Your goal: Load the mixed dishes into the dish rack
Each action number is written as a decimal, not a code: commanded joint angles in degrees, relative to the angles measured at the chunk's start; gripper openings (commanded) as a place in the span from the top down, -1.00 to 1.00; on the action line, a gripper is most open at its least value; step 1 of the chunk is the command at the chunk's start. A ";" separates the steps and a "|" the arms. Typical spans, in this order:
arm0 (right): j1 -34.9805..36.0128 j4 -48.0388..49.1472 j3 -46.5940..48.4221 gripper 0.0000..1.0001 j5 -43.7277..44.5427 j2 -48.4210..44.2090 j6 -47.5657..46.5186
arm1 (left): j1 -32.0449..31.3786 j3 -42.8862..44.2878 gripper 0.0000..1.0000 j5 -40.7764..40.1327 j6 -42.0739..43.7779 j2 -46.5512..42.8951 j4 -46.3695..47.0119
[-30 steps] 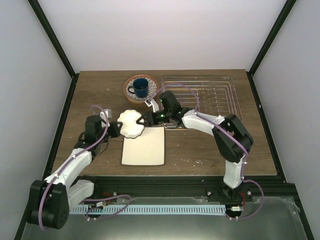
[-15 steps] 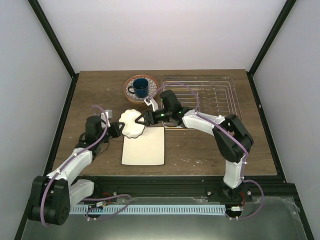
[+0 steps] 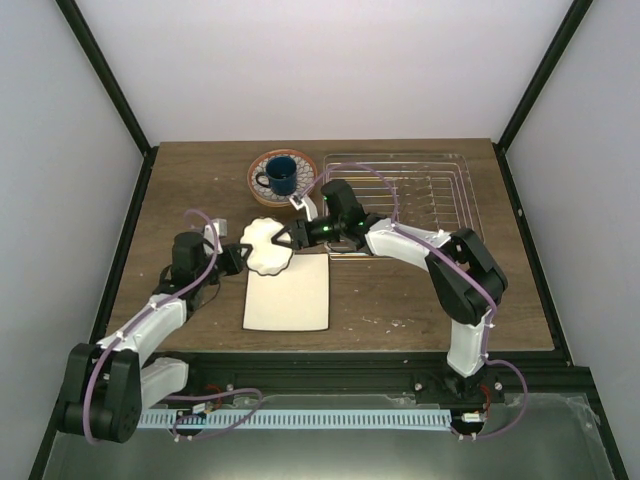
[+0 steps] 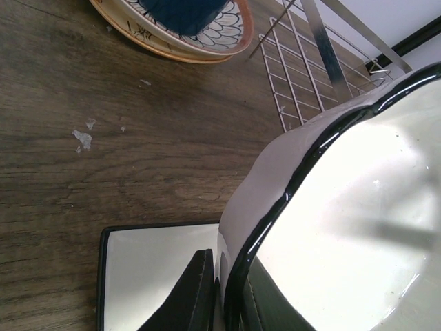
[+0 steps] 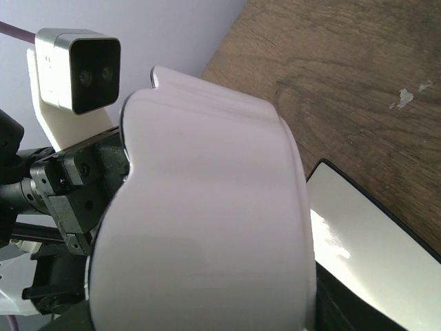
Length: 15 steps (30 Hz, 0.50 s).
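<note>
The small white scalloped bowl (image 3: 266, 245) sits left of centre in the top view, tipped on edge over the upper left corner of the cream rectangular plate (image 3: 288, 300). I judge it glazed ceramic: stiff, slick, easy to chip, light enough for a rim pinch. My left gripper (image 3: 242, 256) is clamped on its dark-edged rim, fingers (image 4: 189, 293) either side of the wall. My right gripper (image 3: 288, 238) meets the opposite side; whether it grips, I cannot tell. The dish rack (image 3: 430, 190) lies upper right.
</note>
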 commanded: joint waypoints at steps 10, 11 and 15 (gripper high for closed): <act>1.96 2.66 1.22 0.33 -2.22 -2.21 -3.89 | -1.01 0.34 0.07 4.65 -1.33 3.78 6.14; 1.98 2.57 1.30 0.33 -1.96 -2.22 -4.13 | -1.00 0.19 0.04 4.57 -1.22 3.90 6.13; 1.87 1.59 1.56 0.33 -0.47 -2.39 -4.72 | -1.06 0.06 -0.07 3.79 -0.45 3.84 5.07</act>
